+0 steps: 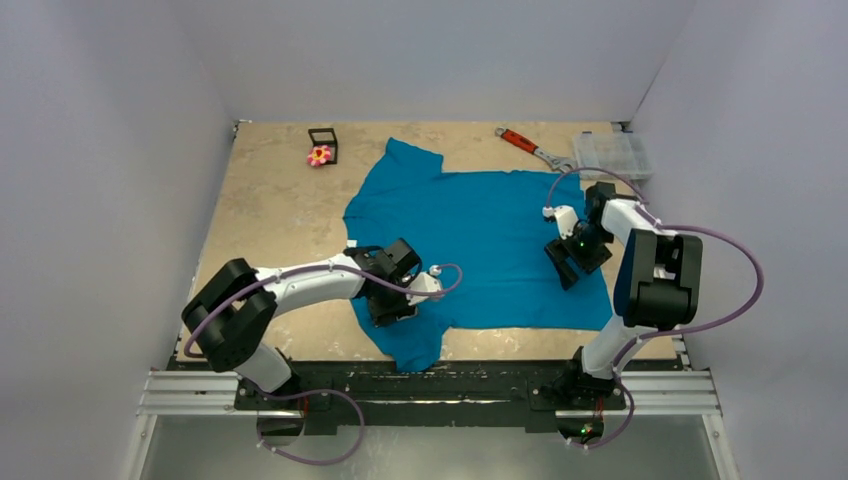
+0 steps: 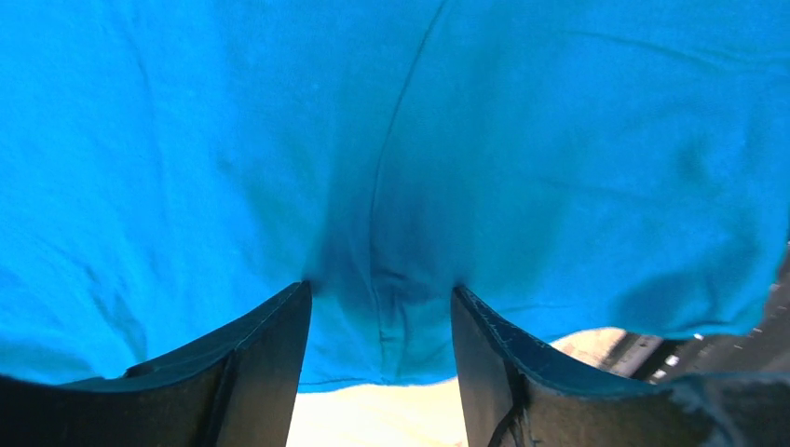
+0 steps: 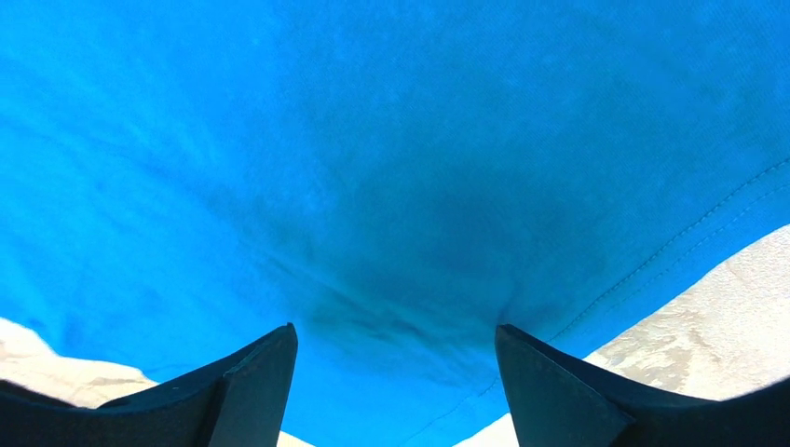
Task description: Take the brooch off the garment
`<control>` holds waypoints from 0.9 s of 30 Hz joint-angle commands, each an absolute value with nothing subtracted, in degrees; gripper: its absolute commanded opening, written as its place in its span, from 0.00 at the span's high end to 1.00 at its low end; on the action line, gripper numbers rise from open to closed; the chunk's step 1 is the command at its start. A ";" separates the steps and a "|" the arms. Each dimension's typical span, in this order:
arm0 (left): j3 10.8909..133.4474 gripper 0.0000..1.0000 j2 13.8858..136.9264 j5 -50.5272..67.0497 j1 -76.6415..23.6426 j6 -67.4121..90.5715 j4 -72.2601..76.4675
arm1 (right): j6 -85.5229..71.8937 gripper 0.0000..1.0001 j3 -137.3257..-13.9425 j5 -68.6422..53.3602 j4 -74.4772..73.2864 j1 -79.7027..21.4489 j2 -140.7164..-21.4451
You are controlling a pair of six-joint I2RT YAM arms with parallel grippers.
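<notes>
teal shirt is lying flat as we are moving our left gripper and right gripper just over it, jaws opening, seemingly having let go of it, while the brooch is sitting well apart by a black box.

- From above, the left gripper and the right gripper hide their fingertips and the cloth under them.
- Ahead of the fingers, the garment runs off both wrist views' top and sides; the bottom edge cuts off the fingers' bases.
- The brooch, far beyond the left gripper, is too small to show its pin.
</notes>
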State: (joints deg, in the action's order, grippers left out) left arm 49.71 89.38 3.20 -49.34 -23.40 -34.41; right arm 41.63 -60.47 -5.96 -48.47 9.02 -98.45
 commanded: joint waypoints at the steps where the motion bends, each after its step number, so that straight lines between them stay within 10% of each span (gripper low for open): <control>1: 55.34 0.37 85.75 7.68 -46.86 -17.92 -41.07 | 41.77 0.15 -67.37 -12.61 -53.53 9.32 -95.38; 7: 64.31 0.01 75.53 15.75 -36.89 -12.61 -44.92 | 37.63 0.01 -80.10 -24.40 -56.45 9.32 -91.57; 27: 82.36 0.00 74.94 28.51 22.32 -7.08 -63.95 | 21.29 0.01 -79.84 -30.27 -41.84 19.52 -84.98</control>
